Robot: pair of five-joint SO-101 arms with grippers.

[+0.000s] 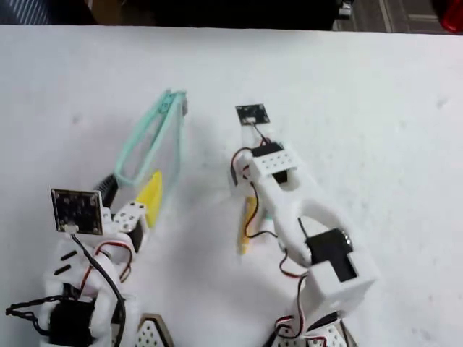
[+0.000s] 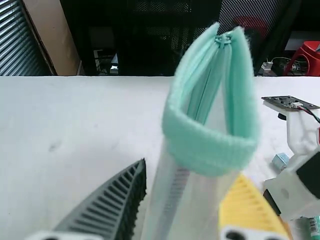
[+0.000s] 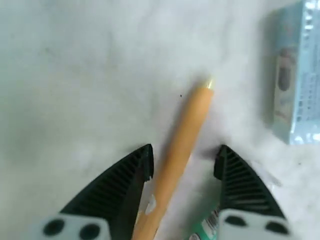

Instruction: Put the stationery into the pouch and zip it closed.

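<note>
A clear pouch (image 1: 154,142) with a mint-green zip edge is held up open-mouthed above the white table, left of centre. My left gripper (image 1: 132,185) is shut on its near end. In the left wrist view the pouch (image 2: 210,135) rises between the dark finger (image 2: 117,200) and the yellow finger (image 2: 247,207). An orange pen (image 1: 247,228) lies under the right arm. My right gripper (image 3: 182,155) is open, pointing down, with its black fingers on either side of the pen (image 3: 182,135) and not touching it.
A light blue box (image 3: 296,75) lies on the table just beyond the pen. A green-labelled item (image 3: 206,226) shows beside the pen near the right gripper's base. The right arm (image 2: 300,150) stands close to the pouch. The table's far edge (image 1: 231,27) meets a dark background.
</note>
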